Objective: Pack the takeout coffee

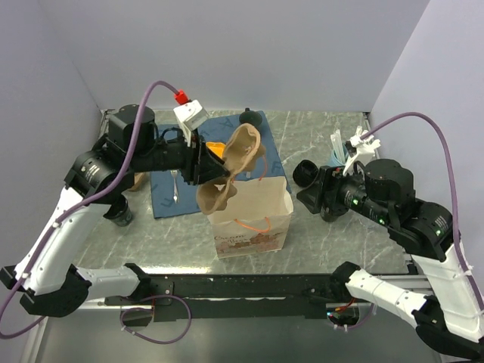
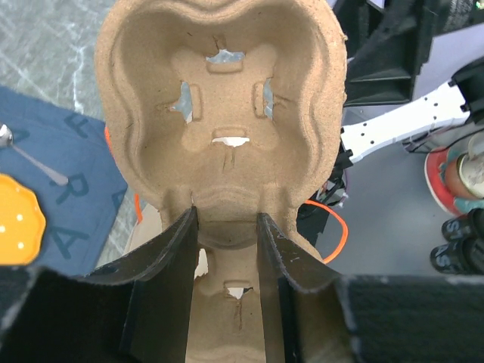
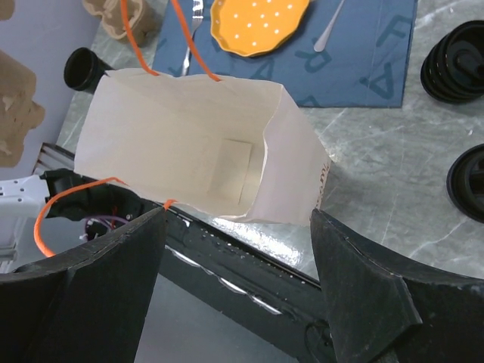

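Two tools, left tool [image 2: 227, 227] clamped on cup carrier [image 2: 227, 170] beside paper bag [image 1: 253, 215], right tool [image 3: 238, 219] gaping empty, bag print illegible.

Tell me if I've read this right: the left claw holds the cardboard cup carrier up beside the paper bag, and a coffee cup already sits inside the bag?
One thing is wrong: the paper bag is empty, as the right wrist view looking into it shows. The left claw does hold the cardboard cup carrier up beside it.

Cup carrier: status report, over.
Left hand shut on cup carrier, held above paper bag. Right hand open, facing bag. Bag upright, mouth open, empty inside.
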